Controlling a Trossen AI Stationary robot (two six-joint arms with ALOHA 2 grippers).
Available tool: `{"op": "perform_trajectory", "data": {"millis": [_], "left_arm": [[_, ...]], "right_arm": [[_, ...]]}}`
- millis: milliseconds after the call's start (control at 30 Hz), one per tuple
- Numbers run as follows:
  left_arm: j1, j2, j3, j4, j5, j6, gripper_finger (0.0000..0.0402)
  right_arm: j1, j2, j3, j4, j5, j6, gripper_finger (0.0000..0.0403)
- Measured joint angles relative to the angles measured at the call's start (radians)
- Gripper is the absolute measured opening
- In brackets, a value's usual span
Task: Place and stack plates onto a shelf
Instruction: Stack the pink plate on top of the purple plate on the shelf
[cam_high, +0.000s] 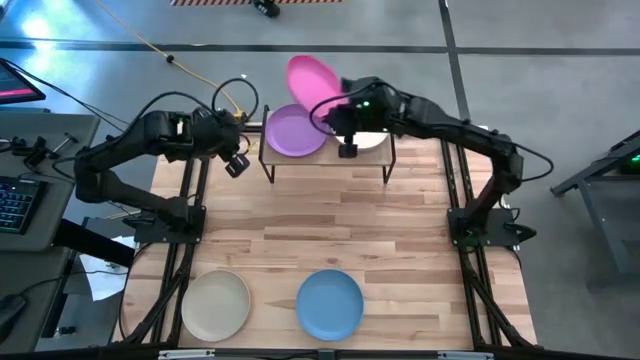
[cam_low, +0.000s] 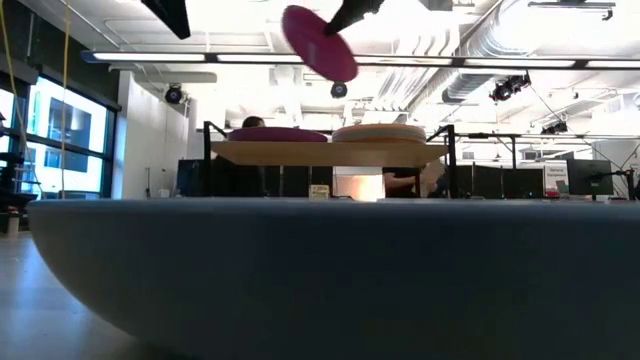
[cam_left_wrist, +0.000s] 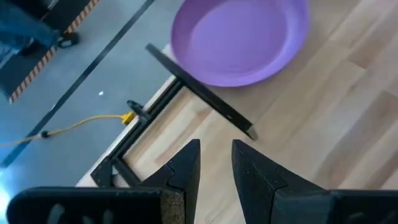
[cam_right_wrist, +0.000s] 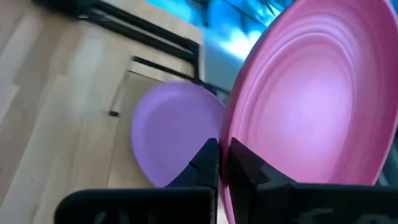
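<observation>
Your right gripper (cam_high: 343, 105) pinches the magenta plate (cam_high: 311, 82) by its rim, tilted above the purple plate (cam_high: 295, 131); left gripper (cam_left_wrist: 214, 163) idles nearby, slightly spread, empty.

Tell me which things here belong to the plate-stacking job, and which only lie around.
Job:
- magenta plate, held by right gripper
- purple plate on shelf
- beige plates stacked on shelf
- blue plate, beige plate on table
- left gripper, empty

Lying about:
- yellow cable
- keyboard
</observation>
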Motion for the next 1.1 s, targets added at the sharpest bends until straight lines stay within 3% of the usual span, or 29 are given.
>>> {"op": "perform_trajectory", "data": {"millis": [267, 633, 967, 1100], "left_arm": [[0.082, 0.000, 0.000, 0.005, 0.000, -0.011, 0.0083], [0.122, 0.001, 0.000, 0.023, 0.025, -0.023, 0.0083], [0.122, 0.003, -0.001, 0.029, 0.027, -0.046, 0.0083], [0.122, 0.003, -0.001, 0.037, 0.027, -0.046, 0.0083]], "right_arm": [[0.001, 0.102, 0.000, 0.038, -0.145, -0.227, 0.0000], [-0.003, 0.217, -0.001, -0.038, -0.138, -0.438, 0.0000], [-0.041, 0.287, -0.001, -0.029, -0.061, -0.466, 0.0000], [-0.051, 0.289, -0.001, -0.021, -0.076, -0.464, 0.0000]]}}
